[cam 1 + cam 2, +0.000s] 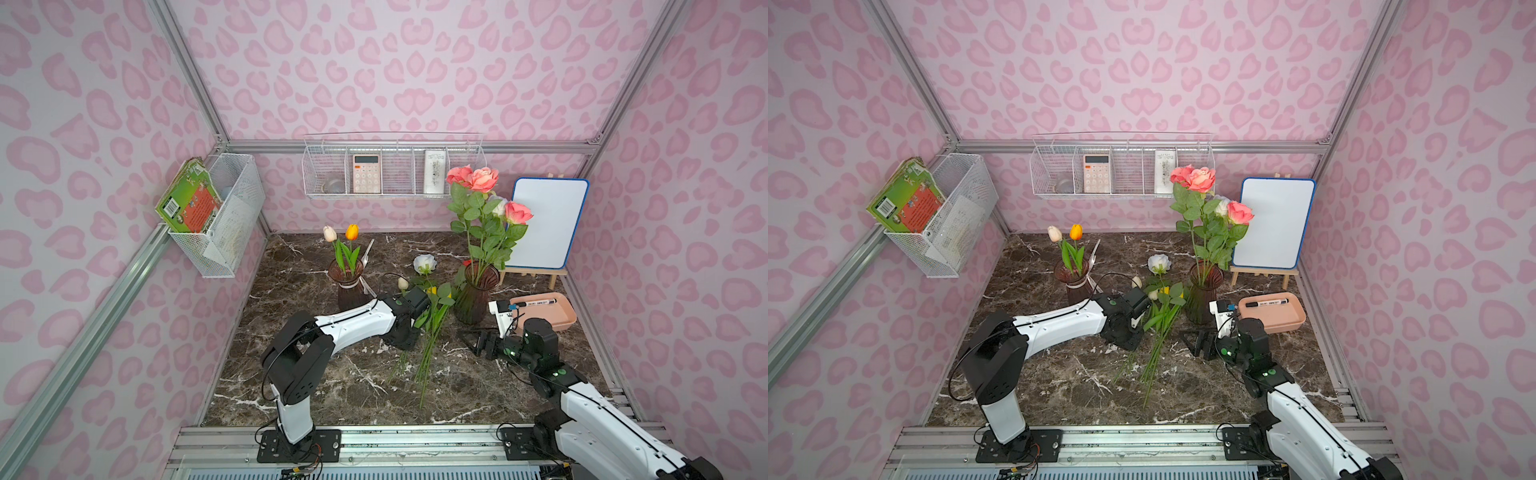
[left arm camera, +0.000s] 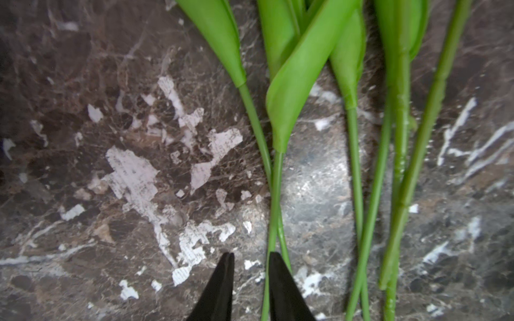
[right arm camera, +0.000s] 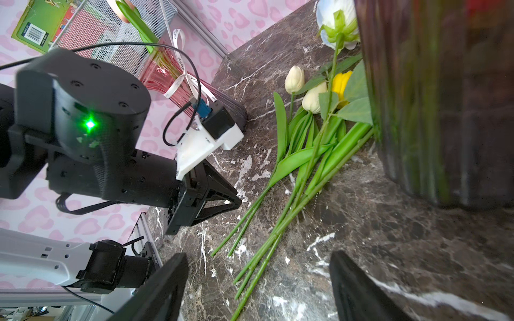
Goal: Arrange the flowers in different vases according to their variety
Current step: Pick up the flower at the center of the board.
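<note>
Green stems crossed just ahead of the left hand (image 2: 251, 254), and that looked like the main hazard. A close there could pinch two tulips at once, or trap one slim stem (image 2: 272, 236) against a single finger so that it slid out on the lift.

The loose flowers (image 1: 432, 324) lay on the counter (image 1: 353, 395) just beside the plain vase (image 1: 476, 295), with tulips and a white rose (image 1: 424, 262) overlapping. A pulled tulip could therefore drag the rose's broad leaves along, or sweep the heap against that vase. It carried tall pink roses (image 1: 484, 178) and would probably tip easily.

The left hand's jaws stood narrow but not closed, and bare counter showed between them. The slim stem ran into the gap, touching the finger (image 2: 281, 283) nearer the other stems, and nothing was visibly clamped.

The right hand (image 3: 258, 254) hung well above the counter beside the plain vase, jaws wide, empty and touching nothing. A careless swing from there could knock the vase.

The ribboned vase (image 1: 347, 286) stood well apart from the plain vase, beyond the heap, and held a cream and an orange tulip.
</note>
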Robot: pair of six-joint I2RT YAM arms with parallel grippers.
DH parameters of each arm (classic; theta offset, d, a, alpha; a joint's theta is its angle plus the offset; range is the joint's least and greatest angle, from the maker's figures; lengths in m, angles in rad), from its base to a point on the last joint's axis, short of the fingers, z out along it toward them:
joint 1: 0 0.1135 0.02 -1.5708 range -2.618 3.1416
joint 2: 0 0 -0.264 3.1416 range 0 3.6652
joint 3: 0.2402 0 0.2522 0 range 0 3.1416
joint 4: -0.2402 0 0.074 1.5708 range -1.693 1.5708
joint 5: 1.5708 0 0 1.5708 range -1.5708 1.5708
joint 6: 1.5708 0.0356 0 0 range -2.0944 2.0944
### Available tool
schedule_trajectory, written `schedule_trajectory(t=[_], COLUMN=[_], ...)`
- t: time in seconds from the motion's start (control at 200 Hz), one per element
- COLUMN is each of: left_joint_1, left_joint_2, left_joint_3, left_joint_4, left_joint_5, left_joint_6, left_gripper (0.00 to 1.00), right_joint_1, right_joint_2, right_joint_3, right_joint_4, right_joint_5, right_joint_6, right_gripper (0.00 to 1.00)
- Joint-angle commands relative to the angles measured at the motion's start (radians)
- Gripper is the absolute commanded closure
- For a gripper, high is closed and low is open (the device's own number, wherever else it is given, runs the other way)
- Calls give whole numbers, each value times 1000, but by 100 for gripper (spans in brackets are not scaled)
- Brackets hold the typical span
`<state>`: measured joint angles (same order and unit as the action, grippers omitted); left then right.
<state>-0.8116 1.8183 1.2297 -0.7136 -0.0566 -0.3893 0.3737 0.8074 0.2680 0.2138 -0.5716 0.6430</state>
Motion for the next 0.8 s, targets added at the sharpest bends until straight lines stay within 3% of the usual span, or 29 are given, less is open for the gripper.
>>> schedule_trajectory(t=[0.0, 0.135, 0.32, 0.515, 0.795], left_joint_1=[1, 1, 1, 0, 0], left_joint_2=[-1, -2, 3, 29, 73], left_joint_3=[-22, -61, -82, -67, -47], left_joint_4=[5, 45, 62, 33, 28], left_joint_5=[39, 97, 114, 61, 34], left_joint_6=[15, 15, 13, 21, 29], left_gripper=[74, 67, 65, 76, 80], right_joint_1=[0, -1, -1, 0, -1], right_joint_2=[-4, 4, 4, -9, -18], right_joint_3=[-4, -4, -6, -6, -10], right_joint_4=[11, 23, 26, 24, 24], right_joint_5=[2, 1, -4, -4, -4], right_joint_6=[-1, 7, 13, 17, 17], right_gripper=[18, 18, 18, 18, 18])
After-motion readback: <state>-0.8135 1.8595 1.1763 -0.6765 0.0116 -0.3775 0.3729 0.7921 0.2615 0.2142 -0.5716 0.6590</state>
